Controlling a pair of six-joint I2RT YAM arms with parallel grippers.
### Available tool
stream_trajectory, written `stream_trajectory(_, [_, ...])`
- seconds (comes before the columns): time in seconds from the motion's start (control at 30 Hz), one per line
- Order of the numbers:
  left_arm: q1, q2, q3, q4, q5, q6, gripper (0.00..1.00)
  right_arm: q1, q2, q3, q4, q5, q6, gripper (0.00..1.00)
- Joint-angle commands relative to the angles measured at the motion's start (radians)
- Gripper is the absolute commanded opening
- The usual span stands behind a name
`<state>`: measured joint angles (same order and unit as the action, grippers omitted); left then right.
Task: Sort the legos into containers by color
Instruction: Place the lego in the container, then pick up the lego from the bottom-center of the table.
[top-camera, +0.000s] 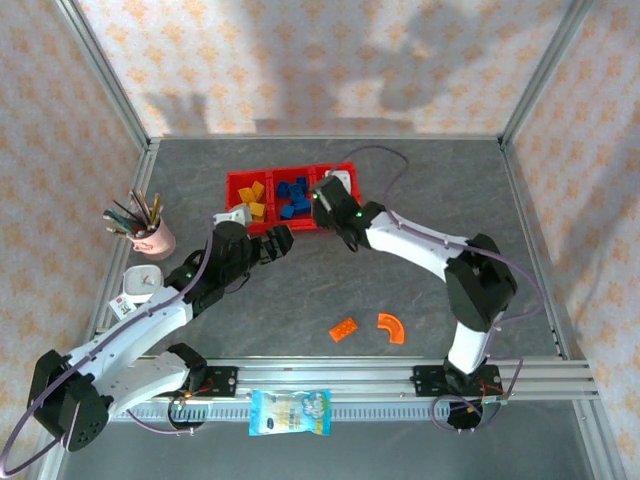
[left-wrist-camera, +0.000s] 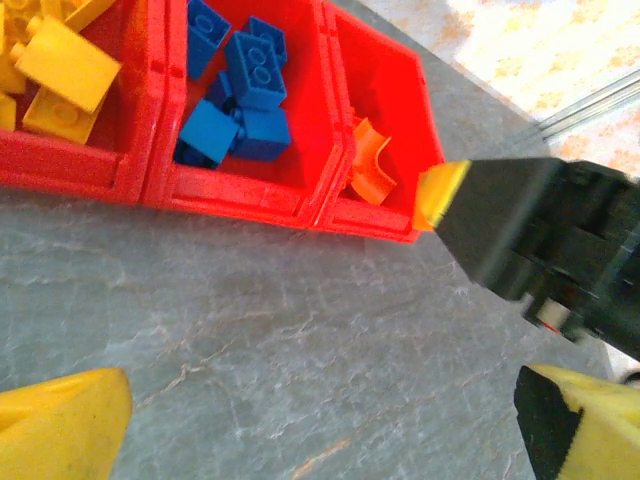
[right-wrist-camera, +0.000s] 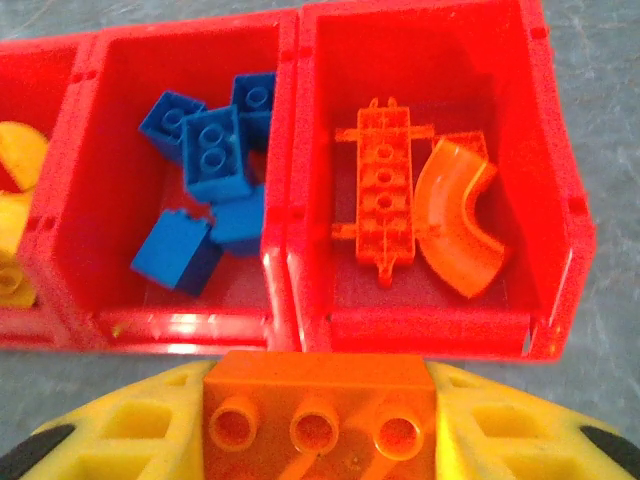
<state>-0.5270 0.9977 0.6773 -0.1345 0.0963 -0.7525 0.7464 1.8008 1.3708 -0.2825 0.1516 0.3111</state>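
Gripping an orange lego (right-wrist-camera: 318, 385) crosswise in the partly closed right gripper (right-wrist-camera: 318, 420), poised at the containers' (right-wrist-camera: 283, 200) near wall; straight ahead, the right-hand bin (right-wrist-camera: 555, 230) with orange pieces (right-wrist-camera: 385, 190). Alongside, left gripper (left-wrist-camera: 320, 425) spread wide, empty.

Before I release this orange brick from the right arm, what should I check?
1. Grip of the right fingers on the orange brick: ok.
2. Brick past the near wall of the right compartment: cannot tell; the right wrist view puts it about at that wall.
3. That compartment holds orange only, a long plate and a curved piece: ok.
4. The left fingers open and outside the tray: ok.
5. No loose legos on the table: not ok; a flat orange piece and an orange arc lie near the arm bases.
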Motion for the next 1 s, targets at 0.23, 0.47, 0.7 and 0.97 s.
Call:
stream_trajectory(0.23, [0.016,0.094,0.089,0.09,-0.004,0.042,0.99,-0.129,0.218,0.226,0.016,0.032,-0.105,0.47])
stream_trajectory(0.47, [0.018,0.103,0.107,0.081,0.006,0.048,0.99,-0.151,0.256,0.327,-0.004,-0.002,-0.137,0.63])
stream_trajectory(0.7, [0.018,0.087,0.107,0.079,0.018,0.051,0.99,-0.151,0.124,0.221,-0.002,-0.043,-0.134,0.65])
stream_trajectory(0.97, [0.006,0.081,0.081,0.087,0.088,0.045,0.99,-0.151,-0.152,-0.115,0.002,-0.081,-0.069,0.69])
